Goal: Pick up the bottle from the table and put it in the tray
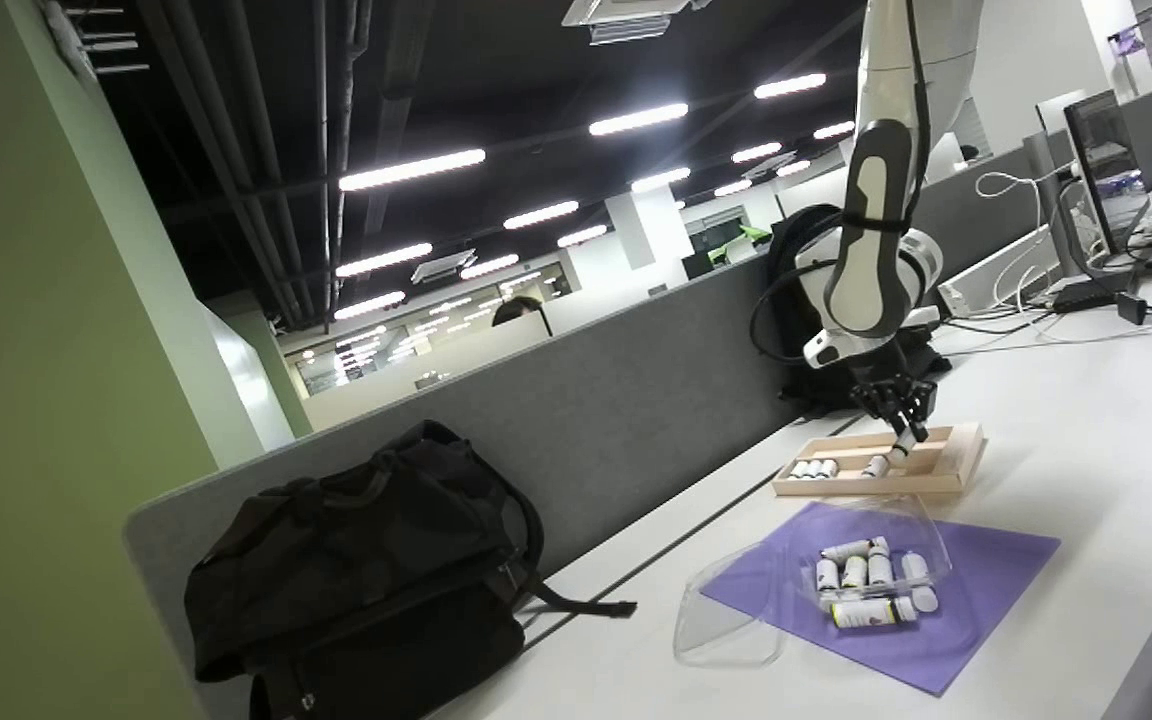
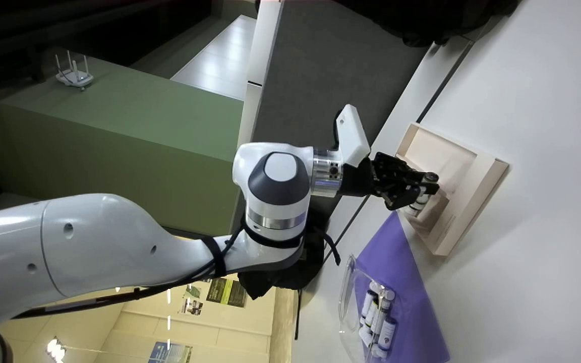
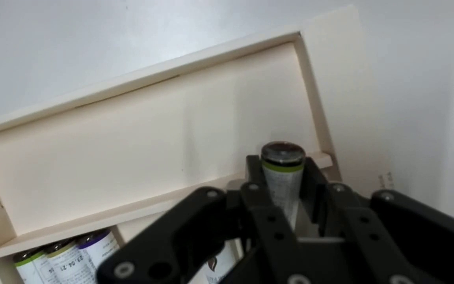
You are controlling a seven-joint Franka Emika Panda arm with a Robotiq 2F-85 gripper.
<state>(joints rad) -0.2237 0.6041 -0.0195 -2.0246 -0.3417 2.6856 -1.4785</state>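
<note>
Lowering the bottle (image 3: 283, 185) into the tray (image 3: 144, 152) seems to be the step in hand, and it asks for patience. The claw (image 3: 282, 165) grips the bottle from both sides, being closed just to its thickness. The bottle is slanted, its dark end raised, over the tray on the table (image 1: 1086, 420); whether the lower end touches the tray floor, I cannot tell. Along the divider (image 3: 93, 224), three bottles (image 3: 69, 262) sit side by side near one end of the tray, and another bottle (image 3: 219, 263) is partly hidden by the claw. I think it is best to turn the bottle gently until it follows the direction of these neighbours, with its dark end toward the divider but not knocking on it. Then it should go down slowly, because a push could make the nearest bottle roll. The claw should loosen only a little, and only when the tray carries the weight; afterwards it should rise straight, so that nothing is dragged along.
</note>
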